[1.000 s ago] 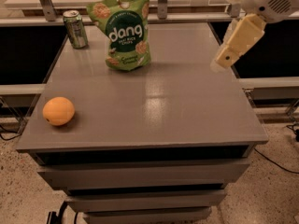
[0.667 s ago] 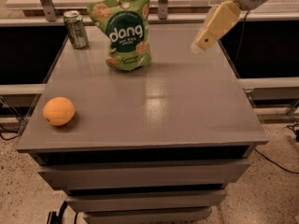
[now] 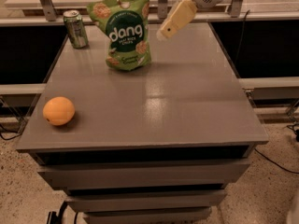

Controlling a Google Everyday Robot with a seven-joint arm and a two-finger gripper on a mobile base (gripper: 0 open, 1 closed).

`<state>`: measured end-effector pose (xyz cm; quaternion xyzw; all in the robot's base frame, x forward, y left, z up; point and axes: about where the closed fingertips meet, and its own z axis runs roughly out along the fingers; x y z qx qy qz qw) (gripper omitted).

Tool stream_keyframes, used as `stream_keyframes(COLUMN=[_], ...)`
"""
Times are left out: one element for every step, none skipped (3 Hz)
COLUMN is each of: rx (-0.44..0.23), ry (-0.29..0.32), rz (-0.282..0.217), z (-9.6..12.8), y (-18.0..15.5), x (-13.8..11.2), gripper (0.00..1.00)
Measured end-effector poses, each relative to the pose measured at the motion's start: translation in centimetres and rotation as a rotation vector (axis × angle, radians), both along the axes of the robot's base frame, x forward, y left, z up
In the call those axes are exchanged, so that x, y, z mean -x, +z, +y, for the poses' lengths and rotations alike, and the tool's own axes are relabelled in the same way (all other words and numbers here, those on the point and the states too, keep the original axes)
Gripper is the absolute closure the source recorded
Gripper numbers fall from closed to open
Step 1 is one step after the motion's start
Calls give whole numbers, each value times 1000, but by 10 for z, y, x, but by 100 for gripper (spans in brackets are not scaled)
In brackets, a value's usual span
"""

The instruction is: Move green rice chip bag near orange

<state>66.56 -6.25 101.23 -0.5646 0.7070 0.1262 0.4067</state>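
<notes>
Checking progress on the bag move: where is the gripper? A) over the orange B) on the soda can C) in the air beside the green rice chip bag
C: the gripper hangs beside the green rice chip bag's upper edge, far from the orange.

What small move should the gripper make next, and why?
Probably shift the gripper a little left and down toward the bag: it hangs just right of the upright bag, apparently not touching it, while the orange lies far off near the table's front left edge.
</notes>
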Motion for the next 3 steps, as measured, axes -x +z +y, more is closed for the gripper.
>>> stream_keyframes(rx=[-81,-130,-170], ry=[21,40,58], rz=[9,23,43], z=[31,57,76], y=[-17,-33,-50], x=[-25,-41,-49], gripper=[0,0,0])
